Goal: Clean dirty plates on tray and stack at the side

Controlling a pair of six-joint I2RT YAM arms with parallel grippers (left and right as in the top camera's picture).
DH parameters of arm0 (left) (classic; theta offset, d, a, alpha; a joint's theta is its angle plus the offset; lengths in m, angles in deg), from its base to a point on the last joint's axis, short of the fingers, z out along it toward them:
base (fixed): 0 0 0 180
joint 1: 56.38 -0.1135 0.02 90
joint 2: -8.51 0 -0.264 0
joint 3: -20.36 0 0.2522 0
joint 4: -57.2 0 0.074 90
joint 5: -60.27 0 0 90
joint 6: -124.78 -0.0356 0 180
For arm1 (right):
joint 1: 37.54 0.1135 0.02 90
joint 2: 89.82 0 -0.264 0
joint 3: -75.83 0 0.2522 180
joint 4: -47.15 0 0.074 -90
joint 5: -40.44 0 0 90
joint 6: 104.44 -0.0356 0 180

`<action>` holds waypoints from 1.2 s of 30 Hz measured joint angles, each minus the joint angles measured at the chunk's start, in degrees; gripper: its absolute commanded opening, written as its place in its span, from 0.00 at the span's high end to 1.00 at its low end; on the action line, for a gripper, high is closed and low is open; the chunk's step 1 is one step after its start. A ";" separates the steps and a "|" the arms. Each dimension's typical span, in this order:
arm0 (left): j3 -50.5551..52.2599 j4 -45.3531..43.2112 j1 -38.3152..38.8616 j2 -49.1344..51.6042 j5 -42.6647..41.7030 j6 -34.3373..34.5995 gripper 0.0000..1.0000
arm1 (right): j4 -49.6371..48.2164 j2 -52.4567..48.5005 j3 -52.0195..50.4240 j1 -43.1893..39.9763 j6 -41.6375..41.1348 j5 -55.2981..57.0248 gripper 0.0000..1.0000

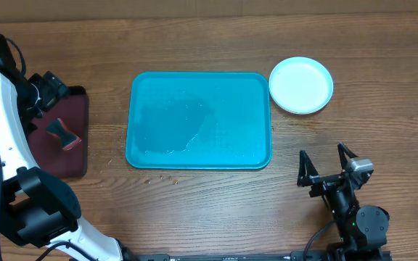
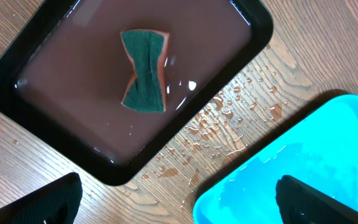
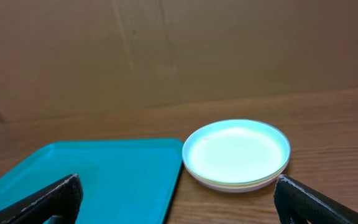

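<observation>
The turquoise tray [image 1: 199, 120] lies mid-table with only a wet film on it; it also shows in the left wrist view [image 2: 303, 174] and the right wrist view [image 3: 98, 180]. The plates [image 1: 301, 85] sit stacked to the right of the tray, mint-blue one on top, with yellow-green and white edges showing beneath in the right wrist view [image 3: 237, 154]. My left gripper [image 2: 179, 205] is open and empty, hovering over the maroon tray. My right gripper [image 1: 327, 168] is open and empty near the front right, apart from the stack.
A dark maroon black-rimmed tray [image 1: 75, 156] at the left holds water and a green-and-orange sponge [image 1: 62, 133], also seen in the left wrist view [image 2: 145, 71]. Water drops [image 2: 229, 118] lie on the wood between the trays. A cardboard wall [image 3: 166, 50] stands behind the table.
</observation>
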 measured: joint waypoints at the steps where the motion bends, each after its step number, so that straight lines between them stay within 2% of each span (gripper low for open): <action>1: 0.00 -0.02 -0.02 0.02 -0.02 0.00 0.00 | -0.11 0.00 -0.24 0.02 0.00 0.50 0.00; 36: 0.00 0.00 0.00 0.02 -0.02 0.00 0.00 | 0.04 0.00 -0.55 -0.85 -0.02 2.97 0.00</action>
